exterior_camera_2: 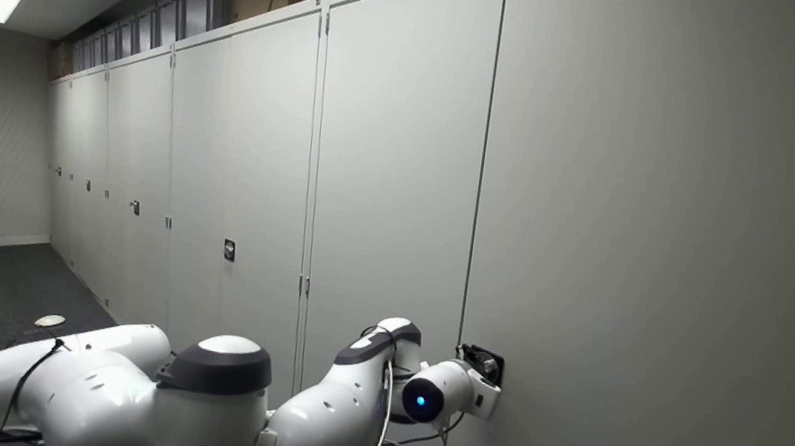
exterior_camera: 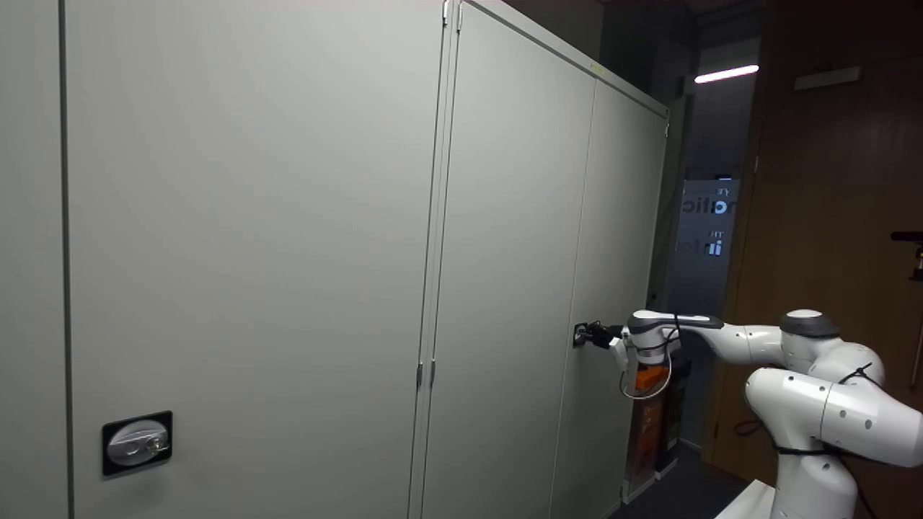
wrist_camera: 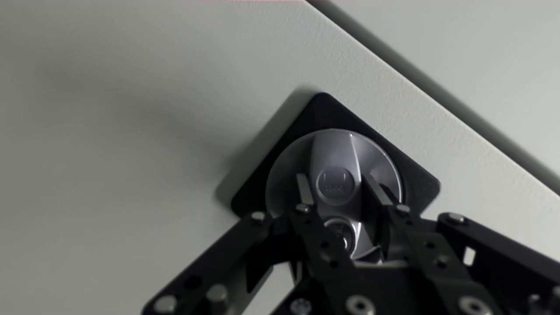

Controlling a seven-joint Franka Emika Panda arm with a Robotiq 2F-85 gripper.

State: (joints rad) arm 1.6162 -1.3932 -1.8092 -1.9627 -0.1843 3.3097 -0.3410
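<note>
Handle: round silver-grey handle (wrist_camera: 334,192) with a raised bar (wrist_camera: 334,153), in a square black plate (wrist_camera: 323,111) on the pale grey cabinet door (wrist_camera: 131,175).
Pincer: your black pincer (wrist_camera: 333,176) is drawn in on the bar, a finger along each flank.
Grip: centre the bar and squeeze evenly, or it may slip.
Plate: avoid pressing your fingertips hard against it.
</note>
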